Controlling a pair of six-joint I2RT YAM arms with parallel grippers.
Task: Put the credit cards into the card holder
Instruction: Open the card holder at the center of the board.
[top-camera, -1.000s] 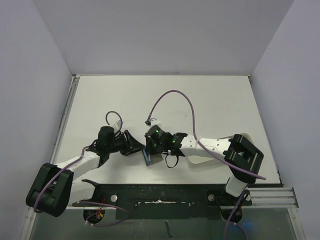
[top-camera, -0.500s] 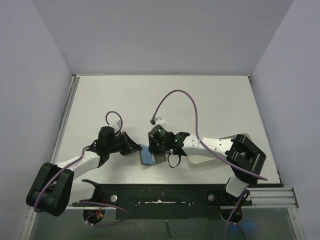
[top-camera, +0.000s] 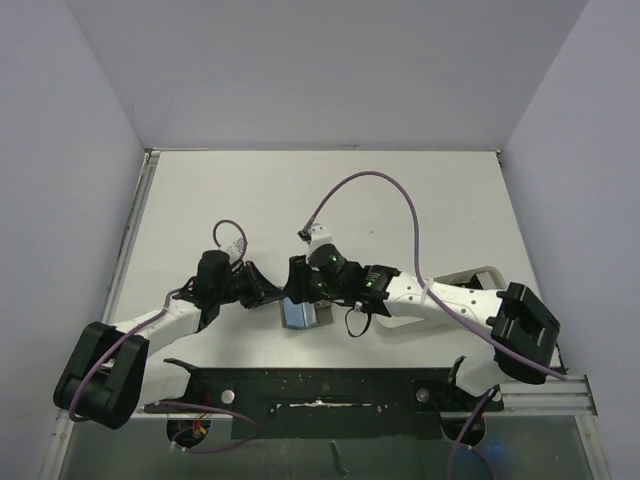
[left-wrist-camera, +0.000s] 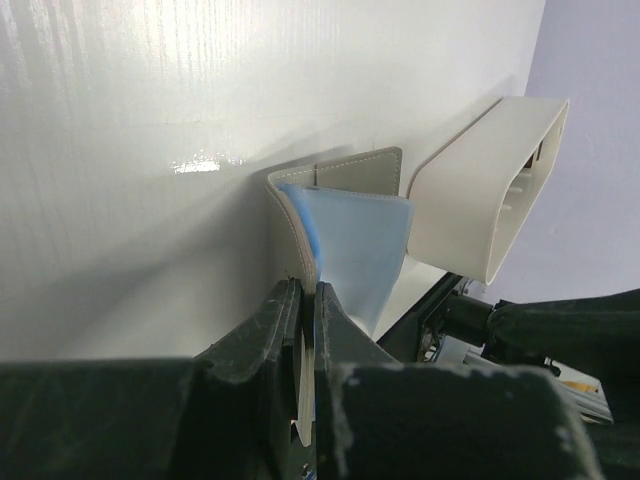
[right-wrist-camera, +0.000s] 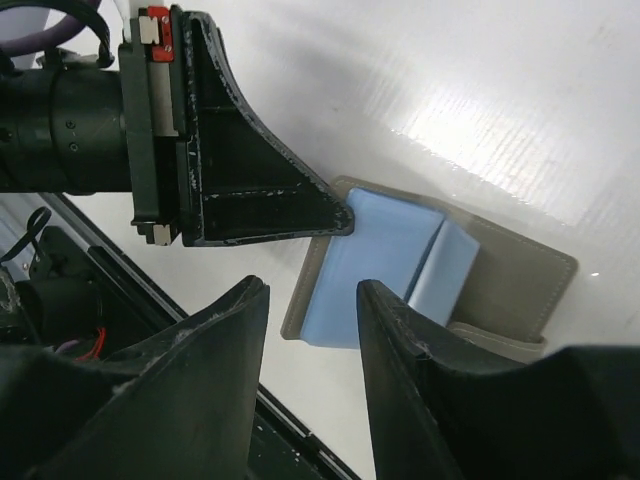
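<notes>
The small, flat, grey-olive folding card holder (top-camera: 298, 313) with light blue lining lies open on the white table (top-camera: 400, 200). At its left side, the left gripper (left-wrist-camera: 305, 290) has its jaws pressed together on the edge of one raised flap. The right gripper (right-wrist-camera: 310, 292) hovers just above the card holder with jaws spread and holds nothing. A white oblong plastic tray (left-wrist-camera: 480, 190) stands to the right of it. No dark credit cards are visible. I judge the present step is holding the card holder open. Next, the right gripper must fetch one card and slide it into a blue pocket.
</notes>
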